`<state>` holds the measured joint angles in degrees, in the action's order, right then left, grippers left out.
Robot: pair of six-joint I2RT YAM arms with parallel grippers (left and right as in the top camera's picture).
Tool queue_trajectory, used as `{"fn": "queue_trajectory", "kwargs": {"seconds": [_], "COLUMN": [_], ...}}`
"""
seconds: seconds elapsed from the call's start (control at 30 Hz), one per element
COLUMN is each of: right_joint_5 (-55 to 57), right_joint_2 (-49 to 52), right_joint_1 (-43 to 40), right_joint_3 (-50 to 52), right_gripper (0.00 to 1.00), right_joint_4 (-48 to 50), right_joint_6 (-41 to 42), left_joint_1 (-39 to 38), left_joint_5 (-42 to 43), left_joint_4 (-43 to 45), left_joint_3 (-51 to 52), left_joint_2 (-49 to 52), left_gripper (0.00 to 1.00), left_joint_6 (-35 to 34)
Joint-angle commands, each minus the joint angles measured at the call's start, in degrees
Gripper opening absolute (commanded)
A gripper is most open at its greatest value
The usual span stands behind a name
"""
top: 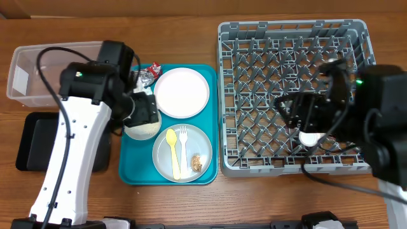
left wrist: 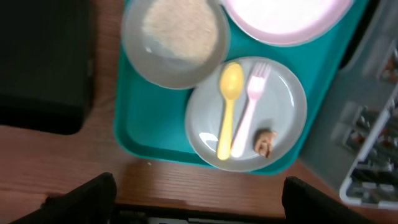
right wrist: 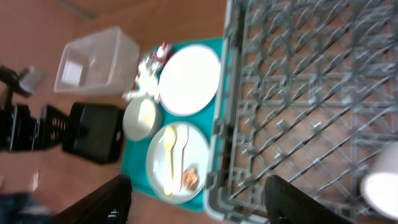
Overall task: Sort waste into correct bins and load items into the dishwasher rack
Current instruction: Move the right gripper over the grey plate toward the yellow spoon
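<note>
Left jaws gape wide, empty, above the teal tray (left wrist: 149, 124), where yellow spoon (left wrist: 227, 112), fork (left wrist: 250, 106) and brown scrap (left wrist: 264, 143) lie on the grey plate (left wrist: 286, 93). Right jaws spread wide, empty, over the rack (top: 292, 27), the white cup (right wrist: 382, 183) resting inside it.

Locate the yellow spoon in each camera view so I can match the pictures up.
Overhead: the yellow spoon lies on the grey plate, lower centre-left of the picture.
Left wrist: the yellow spoon is in the centre, bowl end up, on the same plate.
Right wrist: the yellow spoon is at lower left, small and blurred.
Shared landmark: the teal tray under the plate, with the pale fork beside the spoon.
</note>
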<state>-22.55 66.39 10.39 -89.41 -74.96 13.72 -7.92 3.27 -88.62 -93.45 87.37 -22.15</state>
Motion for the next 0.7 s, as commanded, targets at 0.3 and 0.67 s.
{"fn": "queue_trajectory", "kwargs": {"seconds": [0.3, 0.67], "right_joint_5": [17.9, 23.8], "right_joint_2": [21.2, 41.0], "right_joint_1": [30.2, 45.4], "right_joint_3": [0.3, 0.3], "right_gripper": [0.69, 0.66], "right_joint_4": [8.0, 20.0], "right_joint_6": [15.9, 20.8], "left_joint_1": [10.4, 10.4], "left_joint_5": [-5.2, -8.8], "left_joint_4": [-2.2, -2.7], "left_joint_3": [-15.0, -15.0], "left_joint_2": [-12.1, -14.3], "left_gripper": [1.00, 1.00], "left_joint_6": [-4.3, -4.3]}}
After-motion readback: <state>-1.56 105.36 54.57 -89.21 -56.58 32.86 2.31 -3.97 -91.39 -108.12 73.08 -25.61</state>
